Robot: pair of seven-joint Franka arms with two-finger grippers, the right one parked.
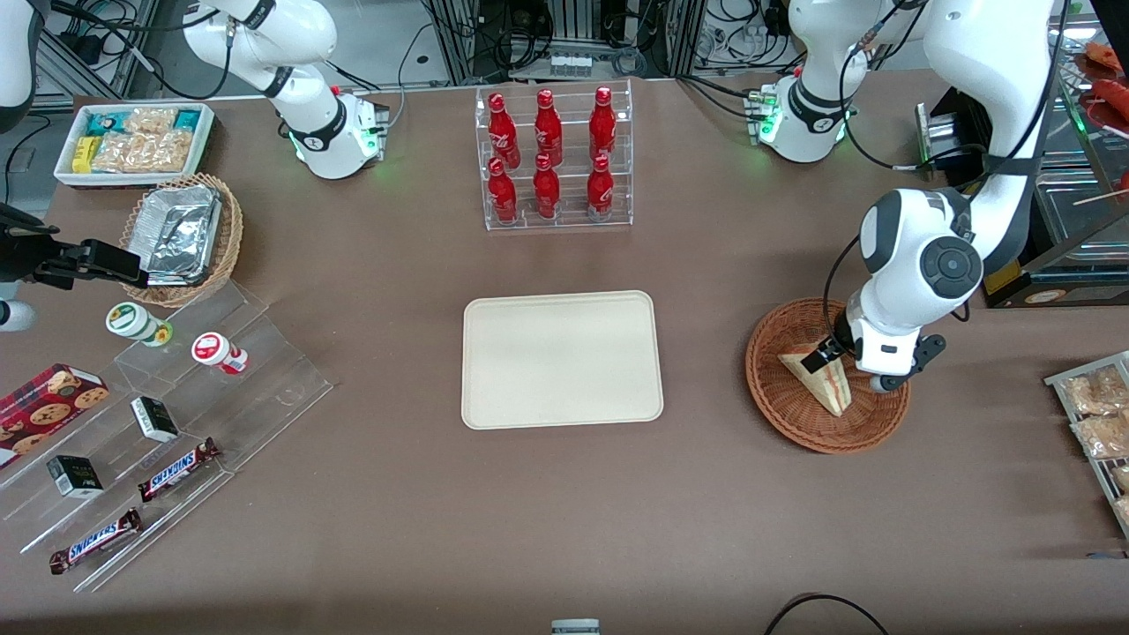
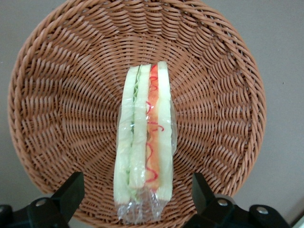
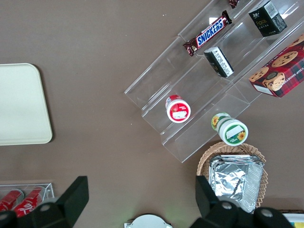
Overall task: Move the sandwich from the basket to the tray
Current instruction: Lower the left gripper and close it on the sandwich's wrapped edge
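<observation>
The sandwich (image 1: 822,381), a plastic-wrapped wedge of white bread with red and green filling, lies in the round reddish-brown wicker basket (image 1: 781,416) toward the working arm's end of the table. In the left wrist view the sandwich (image 2: 145,137) rests on edge in the middle of the basket (image 2: 57,95). My left gripper (image 1: 848,360) hangs open just above it. Its two black fingers (image 2: 71,190) stand wide apart, one on each side of the wedge's wrapped end, touching nothing; the gripper (image 2: 137,194) holds nothing. The cream tray (image 1: 561,359) lies bare at the table's centre.
A clear rack of red bottles (image 1: 554,159) stands farther from the front camera than the tray. Toward the parked arm's end are a stepped acrylic stand (image 1: 176,423) with snacks, a tan basket of foil trays (image 1: 181,234) and a white snack bin (image 1: 132,141). Wrapped pastries (image 1: 1094,414) lie near the basket.
</observation>
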